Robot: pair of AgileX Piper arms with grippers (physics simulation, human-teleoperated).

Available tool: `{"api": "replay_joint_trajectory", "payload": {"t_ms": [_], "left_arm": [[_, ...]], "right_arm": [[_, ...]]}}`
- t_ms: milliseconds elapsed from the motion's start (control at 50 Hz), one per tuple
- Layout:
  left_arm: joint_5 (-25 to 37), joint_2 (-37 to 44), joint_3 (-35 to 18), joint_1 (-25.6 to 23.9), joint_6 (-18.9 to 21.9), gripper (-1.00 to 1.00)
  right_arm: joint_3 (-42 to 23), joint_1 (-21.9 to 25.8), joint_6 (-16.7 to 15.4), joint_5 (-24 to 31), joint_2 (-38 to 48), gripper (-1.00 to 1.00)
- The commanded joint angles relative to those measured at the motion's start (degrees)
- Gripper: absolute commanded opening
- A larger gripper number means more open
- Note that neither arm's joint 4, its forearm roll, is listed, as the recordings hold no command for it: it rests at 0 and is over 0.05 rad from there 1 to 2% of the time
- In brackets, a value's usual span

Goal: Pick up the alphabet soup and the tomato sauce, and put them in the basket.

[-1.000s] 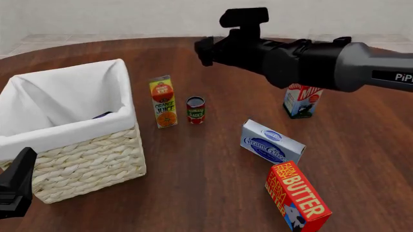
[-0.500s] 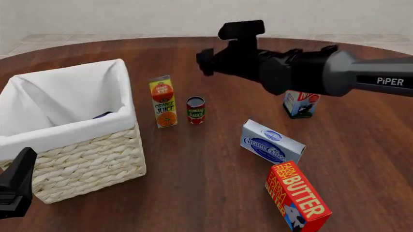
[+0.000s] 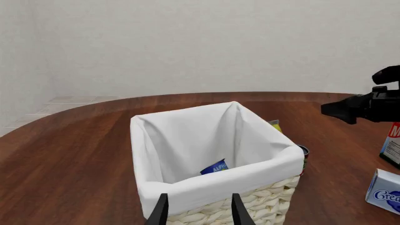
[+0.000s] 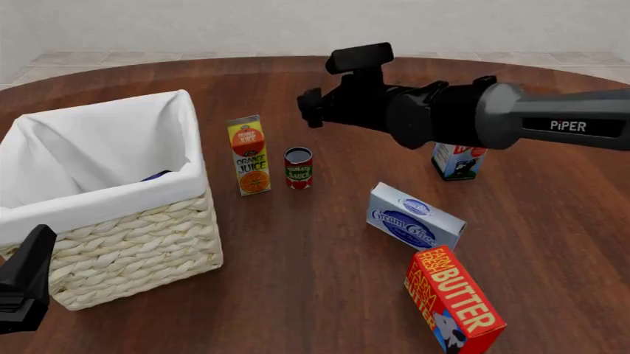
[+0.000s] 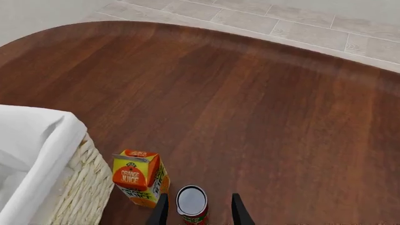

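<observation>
Nearest, the black left gripper sits parked at the near left corner, w/ the fingers apart and nothing between them, just in front of the big cream woven-wicker basket with white cloth liner; no change there over the last sec. Inside the basket a blue-and-white bit of label shows low against the liner, prob the alphabet soup can lying down, so that half of the task looks done. Near right lie a red butter box and a white-and-blue cream cheese box, both unmoved. Mid-table the small tomato sauce can with red label, green band and dark top stands upright on the dark wood table, just right of the tall orange juice carton, close but whether touching can't tell. What changed: the right arm's black gripper has swung left and a bit lower, now hanging high over the table beyond the sauce can, a milk carton partly hidden behind the arm. In the right wrist view the fingers are spread and empty w/ the can's top framed between them, well below. So the approach is lined up; next likely a descent, and the juice carton so near on the left leaves little room for that finger
</observation>
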Motion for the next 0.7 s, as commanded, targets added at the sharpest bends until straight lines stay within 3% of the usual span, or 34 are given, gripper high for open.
{"api": "replay_joint_trajectory", "payload": {"t_ms": [20,700], "left_arm": [[0.0,0.0,0.0,0.0,0.0,1.00],[0.0,0.0,0.0,0.0,0.0,1.00]], "right_arm": [[-0.7,0.2,-0.8,1.0,1.0,1.00],[-3.1,1.8,-2.2,1.7,7.1,1.00]]}}
